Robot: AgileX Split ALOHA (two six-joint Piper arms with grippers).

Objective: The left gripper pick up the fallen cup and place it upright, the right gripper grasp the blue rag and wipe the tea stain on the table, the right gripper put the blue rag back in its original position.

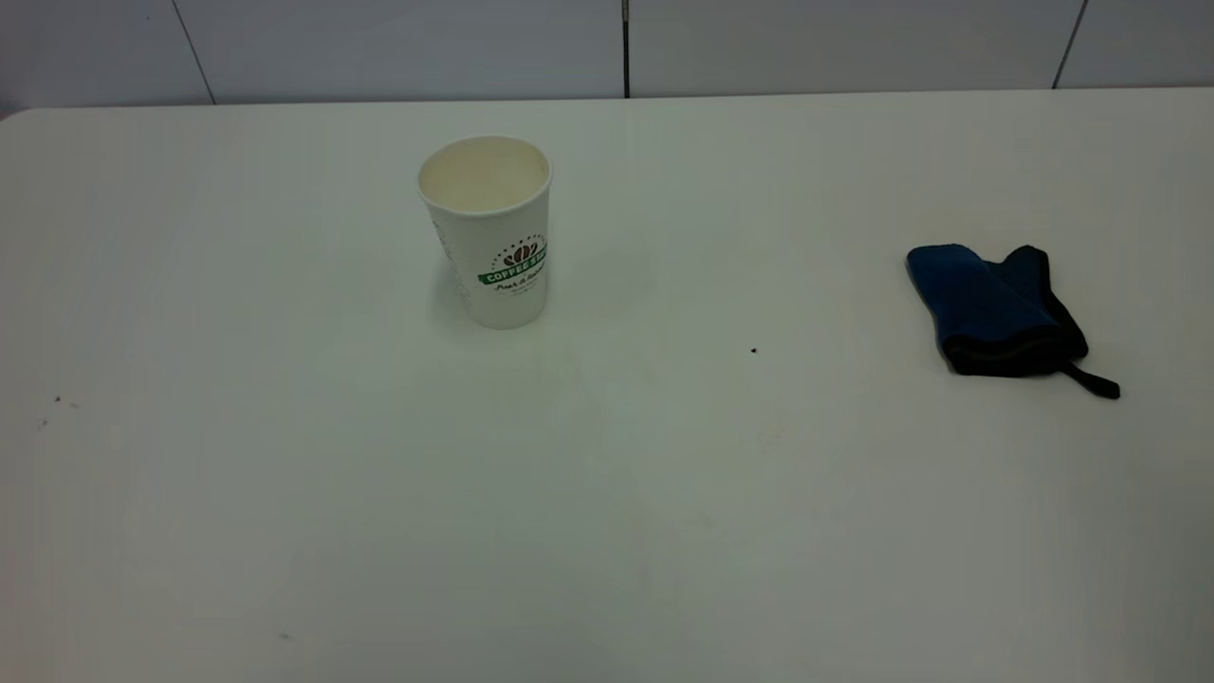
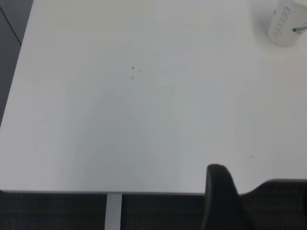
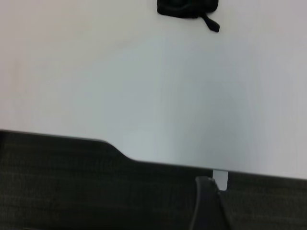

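The cup (image 1: 486,230) stood upright on the table (image 1: 607,531), left of centre toward the far edge, its green banner facing my camera and its mouth open upward. The blue rag (image 1: 994,310) lay folded well apart from it on the right side, its black loop tab trailing toward the near edge. A tiny dark speck (image 1: 754,350) sat between them. I saw neither arm from outside; each wrist view showed only one dark finger over the table's near edge, so I could not tell either gripper's opening.
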